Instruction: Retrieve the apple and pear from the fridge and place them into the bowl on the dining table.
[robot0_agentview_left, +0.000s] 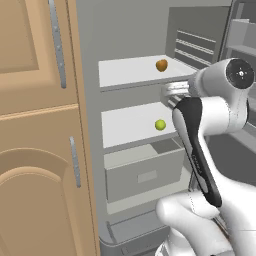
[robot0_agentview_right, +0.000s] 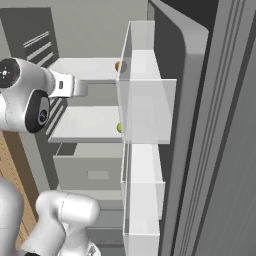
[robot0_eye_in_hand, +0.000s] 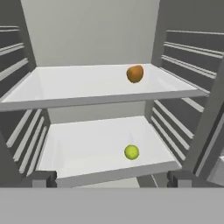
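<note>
Hand view: green fruit (robot0_eye_in_hand: 131, 152) between open gripper (robot0_eye_in_hand: 111, 178) tips, farther in.

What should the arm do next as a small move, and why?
Probably advance the open gripper toward the yellow-green fruit on the lower shelf. The fridge is open, both fruits lie untouched, and this one sits nearer the fingertips than the orange-brown fruit on the upper shelf.

You have the fridge (robot0_eye_in_hand: 92, 30) interior ahead: an orange-brown fruit (robot0_eye_in_hand: 134, 73) near the upper shelf (robot0_eye_in_hand: 65, 85) right edge; a yellow-green fruit (robot0_eye_in_hand: 131, 152) toward the lower shelf (robot0_eye_in_hand: 87, 144) front right. Your gripper (robot0_eye_in_hand: 111, 178) fingertips (robot0_eye_in_hand: 40, 178) stand wide apart, holding nothing.
</note>
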